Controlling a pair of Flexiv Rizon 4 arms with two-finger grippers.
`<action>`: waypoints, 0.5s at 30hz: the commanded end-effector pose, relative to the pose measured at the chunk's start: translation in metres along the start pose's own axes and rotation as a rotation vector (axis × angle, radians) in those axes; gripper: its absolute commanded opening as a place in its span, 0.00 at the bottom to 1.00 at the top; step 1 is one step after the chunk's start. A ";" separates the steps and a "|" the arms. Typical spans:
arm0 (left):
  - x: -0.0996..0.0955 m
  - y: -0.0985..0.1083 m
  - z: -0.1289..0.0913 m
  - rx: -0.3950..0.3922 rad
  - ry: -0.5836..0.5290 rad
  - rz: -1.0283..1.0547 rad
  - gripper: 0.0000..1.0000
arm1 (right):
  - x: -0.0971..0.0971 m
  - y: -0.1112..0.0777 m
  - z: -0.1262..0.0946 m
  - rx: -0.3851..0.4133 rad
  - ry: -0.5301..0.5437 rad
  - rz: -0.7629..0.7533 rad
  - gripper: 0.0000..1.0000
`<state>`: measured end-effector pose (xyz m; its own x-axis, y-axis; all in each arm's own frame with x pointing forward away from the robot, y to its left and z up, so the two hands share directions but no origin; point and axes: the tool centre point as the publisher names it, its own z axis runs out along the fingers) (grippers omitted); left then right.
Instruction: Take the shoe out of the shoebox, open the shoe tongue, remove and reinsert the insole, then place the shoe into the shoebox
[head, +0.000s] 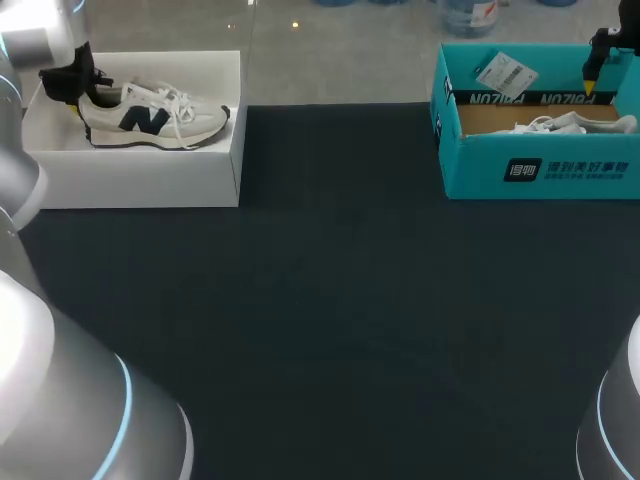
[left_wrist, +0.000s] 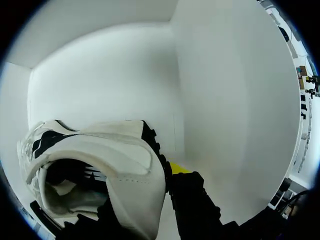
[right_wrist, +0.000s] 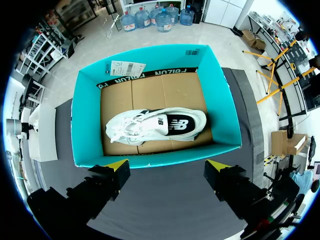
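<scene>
Inside the white shoebox (head: 140, 180), upright on its sole: cream sneaker (head: 150, 118) with navy logo. At its heel, by the white shoebox's end wall: left gripper (head: 78, 95) (pinching the heel). Well apart from the white shoebox, across the dark table (head: 330, 300): teal shoebox (head: 470, 170), second white sneaker (right_wrist: 155, 126) upright within. Above that box: right gripper (right_wrist: 167, 165), jaws spread wide, touching nothing.

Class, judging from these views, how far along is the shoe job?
Nothing looks done: the sneaker lies in the white box. In hand: the left gripper is at its heel. Left: lifting it out, opening the tongue, insole out and in, returning it.
</scene>
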<state>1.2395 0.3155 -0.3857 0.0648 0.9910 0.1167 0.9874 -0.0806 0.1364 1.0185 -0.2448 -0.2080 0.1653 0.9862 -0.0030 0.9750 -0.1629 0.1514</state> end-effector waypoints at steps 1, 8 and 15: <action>0.008 0.009 -0.023 0.321 -0.021 -0.013 0.00 | 0.000 -0.001 0.000 -0.002 0.001 0.001 1.00; 0.012 0.016 -0.071 0.341 -0.005 -0.043 0.00 | 0.000 -0.001 0.000 -0.002 0.001 0.001 1.00; 0.021 0.027 -0.118 0.368 -0.041 -0.083 0.00 | 0.000 -0.001 0.000 -0.002 0.001 0.001 1.00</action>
<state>1.2502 0.3168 -0.2985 -0.0210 0.9960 0.0870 0.9889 0.0079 0.1487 1.0185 -0.2448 -0.2080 0.1654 0.9862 -0.0029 0.9749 -0.1630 0.1513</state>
